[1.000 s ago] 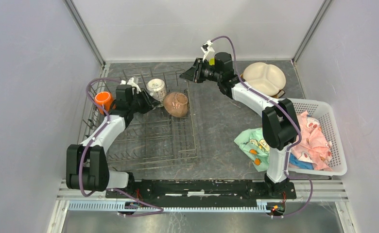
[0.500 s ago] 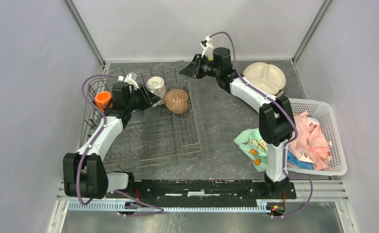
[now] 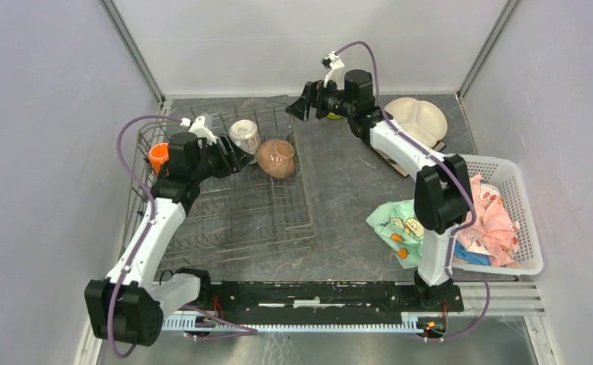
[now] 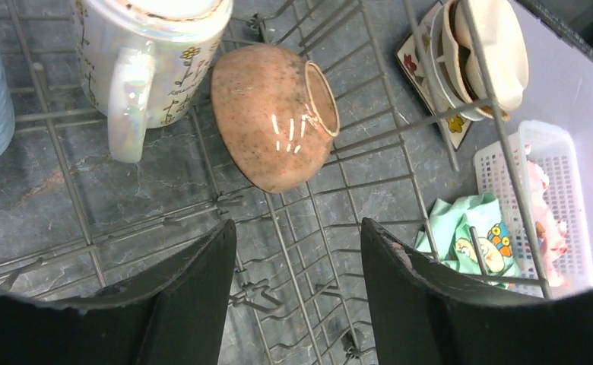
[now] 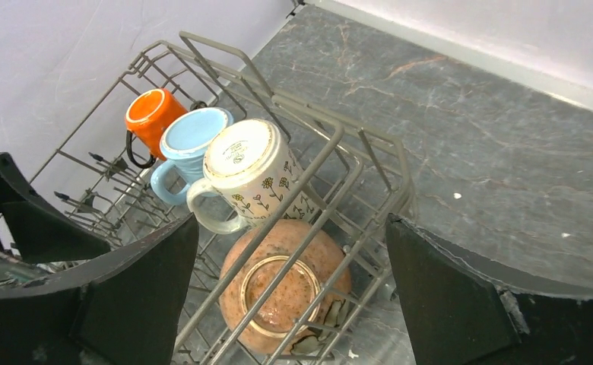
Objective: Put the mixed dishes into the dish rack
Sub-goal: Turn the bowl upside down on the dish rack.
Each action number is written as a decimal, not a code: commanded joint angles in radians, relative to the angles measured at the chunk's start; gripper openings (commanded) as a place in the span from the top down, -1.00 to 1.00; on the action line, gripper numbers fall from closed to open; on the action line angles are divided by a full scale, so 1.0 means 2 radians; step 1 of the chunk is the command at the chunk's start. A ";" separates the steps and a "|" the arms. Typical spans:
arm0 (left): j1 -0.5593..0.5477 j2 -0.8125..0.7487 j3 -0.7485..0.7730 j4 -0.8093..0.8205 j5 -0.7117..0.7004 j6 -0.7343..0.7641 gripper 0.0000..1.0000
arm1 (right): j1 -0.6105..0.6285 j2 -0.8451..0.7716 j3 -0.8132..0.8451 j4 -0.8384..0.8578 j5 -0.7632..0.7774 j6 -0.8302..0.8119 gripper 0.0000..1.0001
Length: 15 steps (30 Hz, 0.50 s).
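Left gripper: jaws spread wider, now apart from tan bowl.
Right gripper: jaws gone wide apart; carried slightly farther back.
Left arm: elbow swung outward, leftward.

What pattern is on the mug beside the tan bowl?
White mug with small yellow flowers and a gold rim; the right wrist view shows it best.

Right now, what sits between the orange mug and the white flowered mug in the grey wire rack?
A light-blue ceramic mug sits between them, seen plainly in the right wrist view.
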 commanded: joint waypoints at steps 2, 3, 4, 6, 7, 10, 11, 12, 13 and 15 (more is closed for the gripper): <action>-0.020 -0.049 0.032 -0.048 -0.016 0.053 -0.82 | -0.006 -0.068 -0.005 -0.013 0.011 -0.033 -0.96; -0.022 -0.058 0.031 -0.049 -0.017 0.054 -0.97 | -0.008 -0.075 -0.005 -0.019 0.012 -0.035 -0.96; -0.023 -0.066 0.030 -0.052 -0.018 0.055 -0.99 | -0.010 -0.080 -0.006 -0.025 0.017 -0.039 -0.96; -0.024 -0.080 0.027 -0.056 -0.023 0.061 -1.00 | -0.014 -0.096 -0.016 -0.030 0.025 -0.056 -0.96; -0.024 -0.086 0.024 -0.058 -0.025 0.063 -1.00 | -0.014 -0.106 -0.026 -0.027 0.035 -0.068 -0.96; -0.024 -0.106 0.012 -0.057 -0.031 0.072 -1.00 | -0.017 -0.142 -0.075 -0.010 0.090 -0.124 -0.96; -0.024 -0.113 0.006 -0.056 -0.034 0.076 -1.00 | -0.017 -0.151 -0.090 -0.006 0.114 -0.153 -0.96; -0.024 -0.119 -0.001 -0.055 -0.038 0.080 -1.00 | -0.017 -0.159 -0.099 -0.008 0.134 -0.183 -0.96; -0.024 -0.125 -0.009 -0.051 -0.045 0.084 -1.00 | -0.017 -0.163 -0.103 -0.015 0.151 -0.226 -0.96; -0.024 -0.138 -0.026 -0.047 -0.059 0.092 -1.00 | -0.017 -0.158 -0.094 -0.050 0.183 -0.298 -0.96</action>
